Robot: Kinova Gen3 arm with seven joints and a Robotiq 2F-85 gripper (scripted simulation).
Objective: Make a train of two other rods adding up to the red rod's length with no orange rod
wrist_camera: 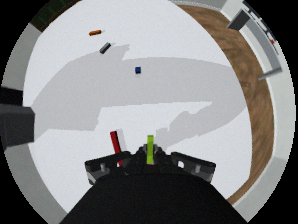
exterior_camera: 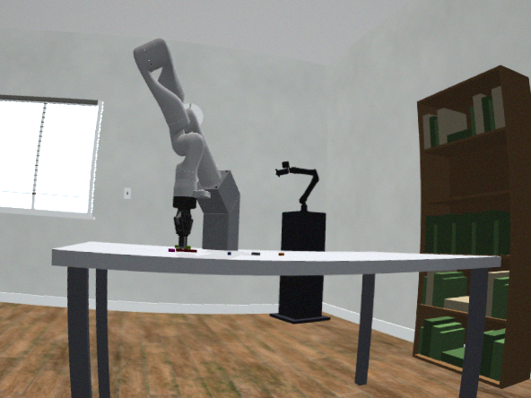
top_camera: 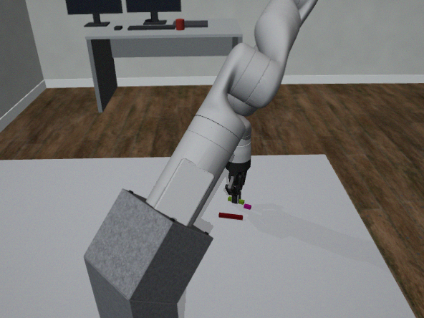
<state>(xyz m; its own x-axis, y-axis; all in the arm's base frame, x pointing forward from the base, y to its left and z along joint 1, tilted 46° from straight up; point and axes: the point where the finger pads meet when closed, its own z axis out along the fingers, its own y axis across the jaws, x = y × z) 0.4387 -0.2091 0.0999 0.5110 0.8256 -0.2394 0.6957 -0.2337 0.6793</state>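
Our claw (top_camera: 235,201) (exterior_camera: 182,247) (wrist_camera: 150,149) grips the lime rod (top_camera: 241,202) (exterior_camera: 188,247) (wrist_camera: 150,150) near the magenta rod (top_camera: 247,206) (exterior_camera: 171,250); we should align both lengthwise, lower gently until the lime one lies flat, then release without nudging either

Background furnishings: white desk (top_camera: 165,31) bearing two monitors, keyboard and red cylinder (top_camera: 180,24); brown bookshelf (exterior_camera: 518,224); bright window (exterior_camera: 63,157); black pedestal (exterior_camera: 301,291).
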